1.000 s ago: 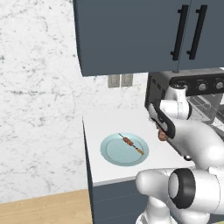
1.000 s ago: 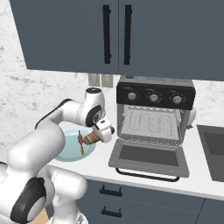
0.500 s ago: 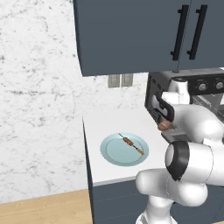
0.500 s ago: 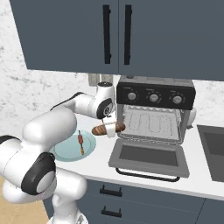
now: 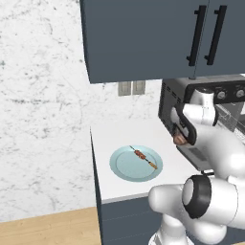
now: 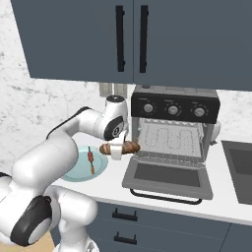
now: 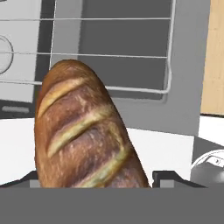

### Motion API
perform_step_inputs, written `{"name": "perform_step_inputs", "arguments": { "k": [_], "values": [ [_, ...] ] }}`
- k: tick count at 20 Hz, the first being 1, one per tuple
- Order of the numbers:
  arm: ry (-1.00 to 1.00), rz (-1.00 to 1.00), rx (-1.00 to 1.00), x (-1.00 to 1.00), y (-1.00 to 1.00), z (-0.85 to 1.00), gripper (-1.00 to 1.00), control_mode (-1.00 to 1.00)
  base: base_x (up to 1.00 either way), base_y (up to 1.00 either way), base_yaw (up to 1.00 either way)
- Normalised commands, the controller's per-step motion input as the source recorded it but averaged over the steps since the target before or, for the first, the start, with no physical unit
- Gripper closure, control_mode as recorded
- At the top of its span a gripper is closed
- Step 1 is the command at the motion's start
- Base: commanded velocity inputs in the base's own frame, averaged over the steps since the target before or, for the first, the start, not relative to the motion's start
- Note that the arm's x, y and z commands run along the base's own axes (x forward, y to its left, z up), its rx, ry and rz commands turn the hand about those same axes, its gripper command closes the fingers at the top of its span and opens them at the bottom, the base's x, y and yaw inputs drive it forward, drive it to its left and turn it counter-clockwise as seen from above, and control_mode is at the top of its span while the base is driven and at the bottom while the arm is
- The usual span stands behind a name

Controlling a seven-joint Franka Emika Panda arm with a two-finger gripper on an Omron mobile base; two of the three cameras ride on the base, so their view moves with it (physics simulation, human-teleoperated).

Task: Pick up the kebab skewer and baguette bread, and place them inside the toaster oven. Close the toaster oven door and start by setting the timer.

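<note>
My gripper (image 6: 116,151) is shut on the baguette bread (image 6: 121,147), a golden-brown slashed loaf held level in the air just left of the toaster oven (image 6: 174,106). The toaster oven door (image 6: 167,176) lies dropped open, and the wire rack (image 6: 170,139) shows inside. In the hand view the baguette bread (image 7: 83,131) rises between the fingertips (image 7: 168,179) and points at the rack (image 7: 109,54). The kebab skewer (image 5: 143,158) lies on a pale blue plate (image 5: 123,168) on the counter, left of and below my gripper (image 5: 184,136). From the right base view the kebab skewer (image 6: 91,160) sits just left of the loaf, a little lower.
Dark blue wall cabinets (image 6: 128,39) hang right above the oven. A sink (image 6: 238,167) lies to the oven's right. The counter's left edge (image 5: 94,162) is near the plate, with a wall outlet (image 5: 131,87) behind.
The arm has carried the baguette from over the plate to the right, up to the open oven's left side, and turned it level.
</note>
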Motion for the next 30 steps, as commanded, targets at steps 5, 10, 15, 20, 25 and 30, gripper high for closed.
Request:
{"name": "perform_step_inputs", "arguments": {
  "k": [5, 10, 15, 20, 25, 30],
  "values": [
    [-0.12, -0.13, 0.04, 0.00, -0.33, 0.81, 1.00, -1.00, 0.00, 0.00, 0.00],
    [0.00, -0.12, 0.14, 0.03, -0.88, 0.75, 1.00, -1.00, 0.00, 0.00, 0.00],
    [-0.01, -0.15, 0.16, 0.30, -0.78, 0.24, 1.00, -1.00, 0.00, 0.00, 0.00],
    [-0.19, -0.04, 0.12, 0.13, -0.53, -0.17, 1.00, -1.00, 0.00, 0.00, 0.00],
    [-0.36, 0.00, 0.02, 0.05, -0.05, -0.03, 1.00, -1.00, 0.00, 0.00, 0.00],
    [-0.29, 0.00, 0.00, 0.26, 0.00, -0.12, 1.00, -1.00, 0.00, 0.00, 0.00]
  ]
}}
